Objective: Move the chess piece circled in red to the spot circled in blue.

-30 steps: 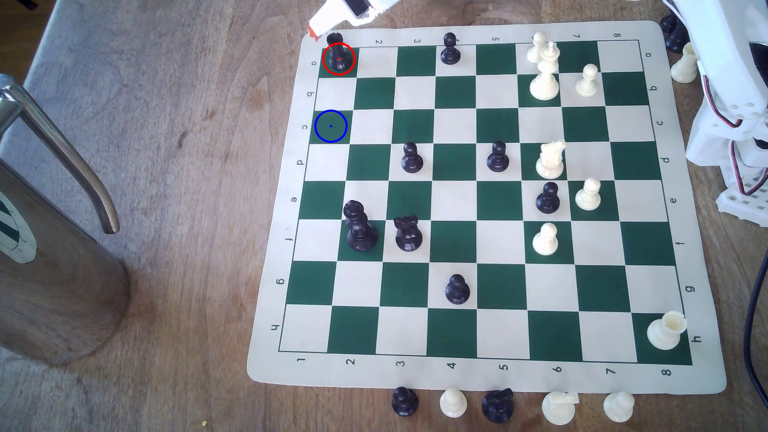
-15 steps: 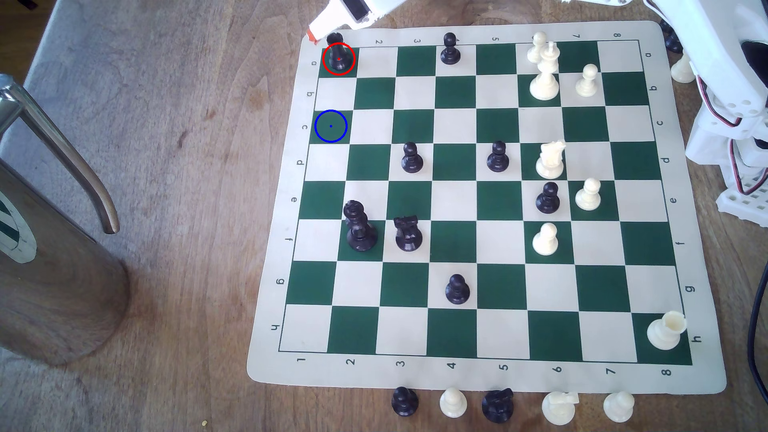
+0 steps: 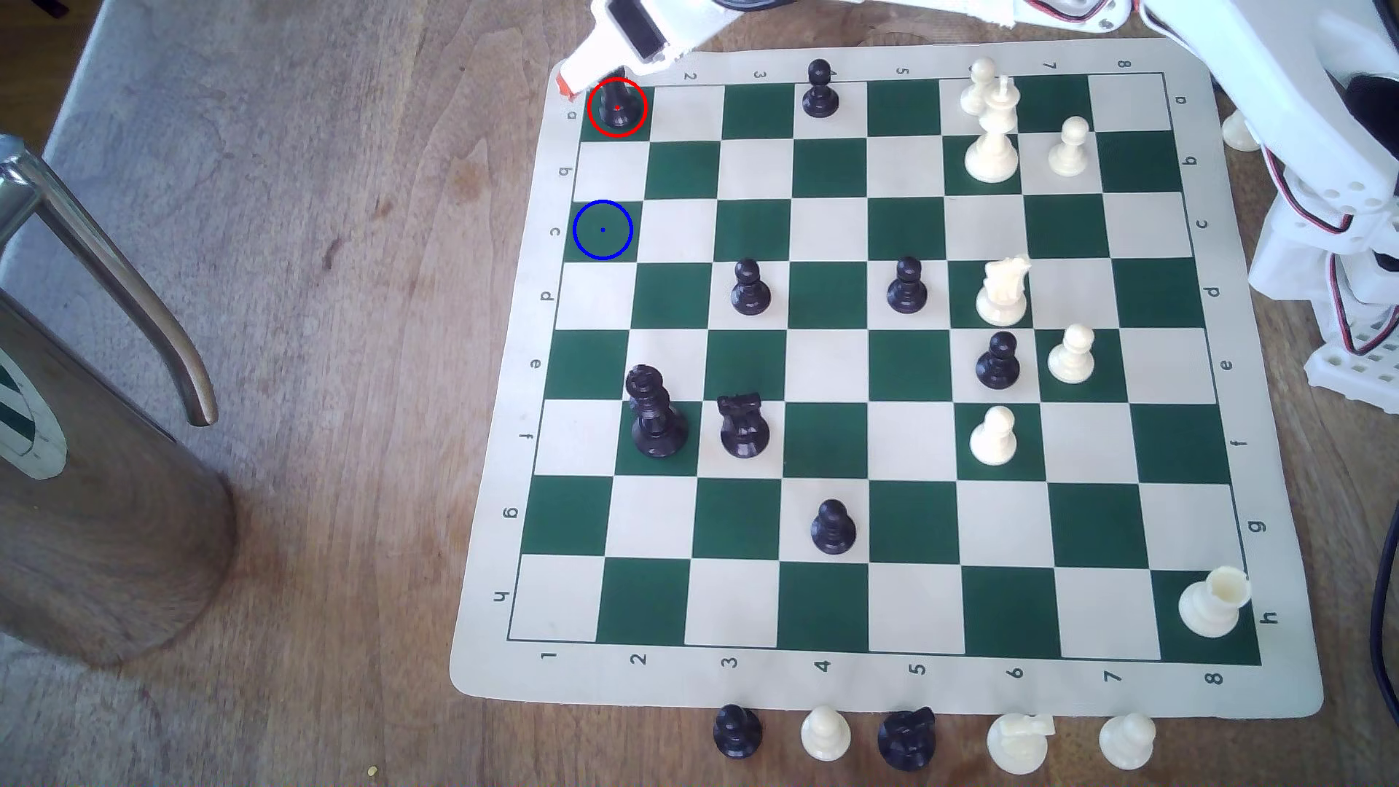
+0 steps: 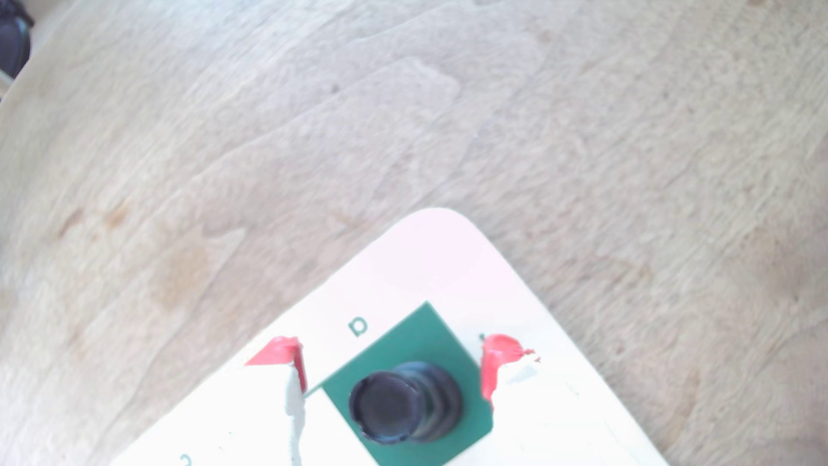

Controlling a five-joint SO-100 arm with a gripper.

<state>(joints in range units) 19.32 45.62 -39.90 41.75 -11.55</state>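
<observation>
Gripper over the corner rook

Exterior view: the rook (image 3: 616,110) stands on the red-ringed corner square, the gripper (image 3: 598,72) above it; the blue-ringed square (image 3: 602,230) lies two squares nearer the camera. Wrist view: red-tipped fingers (image 4: 493,363) spread either side of the rook (image 4: 394,405), not touching.

The tool (image 3: 598,76) has come down over the rook (image 3: 615,110), apparently straddling it.

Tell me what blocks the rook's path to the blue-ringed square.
Nothing visible does. The rook stands on the corner square; one bare cream square separates it from the blue-ringed square, which is bare too. The open gripper has its red-tipped fingers either side of the rook.
</observation>
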